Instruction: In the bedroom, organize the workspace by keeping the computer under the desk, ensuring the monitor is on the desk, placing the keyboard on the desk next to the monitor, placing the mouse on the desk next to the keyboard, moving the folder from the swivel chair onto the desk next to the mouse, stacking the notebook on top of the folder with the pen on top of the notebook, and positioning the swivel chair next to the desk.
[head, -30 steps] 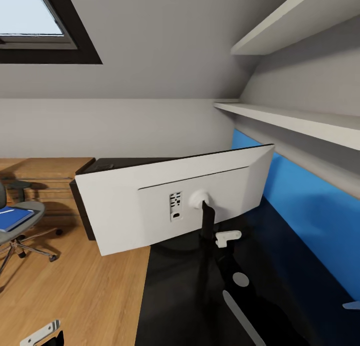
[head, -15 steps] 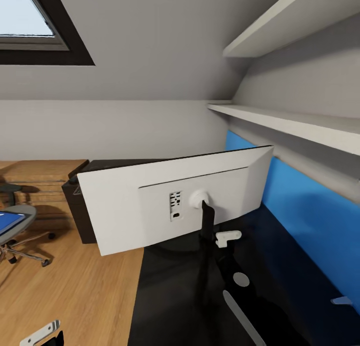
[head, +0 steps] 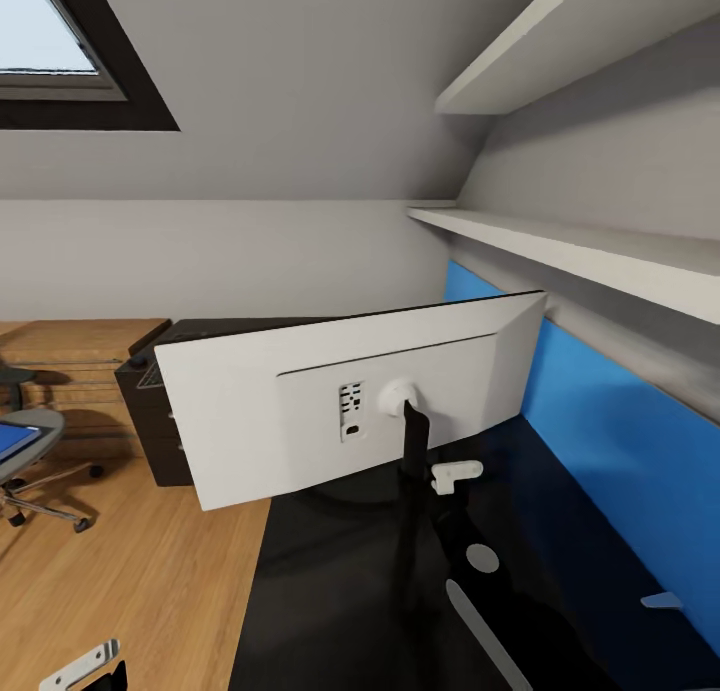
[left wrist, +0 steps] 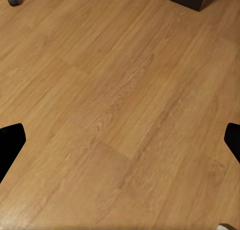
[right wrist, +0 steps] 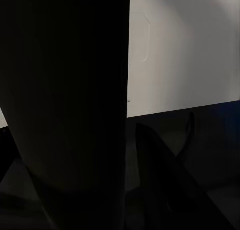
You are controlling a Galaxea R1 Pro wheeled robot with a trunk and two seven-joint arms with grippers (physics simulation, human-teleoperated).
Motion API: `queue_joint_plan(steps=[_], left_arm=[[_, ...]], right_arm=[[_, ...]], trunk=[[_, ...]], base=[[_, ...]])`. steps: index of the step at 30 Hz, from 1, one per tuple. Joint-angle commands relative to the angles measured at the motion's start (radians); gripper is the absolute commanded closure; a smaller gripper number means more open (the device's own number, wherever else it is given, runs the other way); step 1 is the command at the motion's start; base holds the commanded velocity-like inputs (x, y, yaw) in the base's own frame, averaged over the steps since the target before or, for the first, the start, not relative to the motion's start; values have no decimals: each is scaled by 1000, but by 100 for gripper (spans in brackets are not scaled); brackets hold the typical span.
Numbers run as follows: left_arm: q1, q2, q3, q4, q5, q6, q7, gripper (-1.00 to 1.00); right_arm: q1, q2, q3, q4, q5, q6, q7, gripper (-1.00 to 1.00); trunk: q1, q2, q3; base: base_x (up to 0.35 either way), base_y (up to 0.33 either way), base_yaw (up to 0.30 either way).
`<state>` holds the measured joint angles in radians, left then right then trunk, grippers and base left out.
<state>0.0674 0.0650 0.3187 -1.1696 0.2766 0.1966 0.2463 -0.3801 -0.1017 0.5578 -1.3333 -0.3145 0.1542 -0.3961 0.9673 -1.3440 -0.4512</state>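
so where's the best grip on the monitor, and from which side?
Probably the black stand neck behind the monitor, approached from the rear, the side facing the head camera. The panel is wide, thin and tilted, so it offers little for two fingers; the neck is narrow, upright and exposed below the round mount. The right wrist view looks already pressed against it.
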Motion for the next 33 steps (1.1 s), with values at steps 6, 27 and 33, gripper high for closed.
queue_joint_plan(steps=[6,27,33], left_arm=[[0,1,-1,-2,9,4,5,-100],[0,-1,-1,-2,10,4,5,-100],[0,1,-1,-2,10,4,5,-100]], right_arm=[[-2,-1,4,-3,2,2,-10,100],[0,-5,4,-3,3,2,-9,-100],[0,-4,4,-3,3,2,-9,-100]], trunk=[[0,-1,-1],[0,-1,-1],[0,-1,-1]], base=[[0,0,0],[0,0,0],[-210,96,0]])
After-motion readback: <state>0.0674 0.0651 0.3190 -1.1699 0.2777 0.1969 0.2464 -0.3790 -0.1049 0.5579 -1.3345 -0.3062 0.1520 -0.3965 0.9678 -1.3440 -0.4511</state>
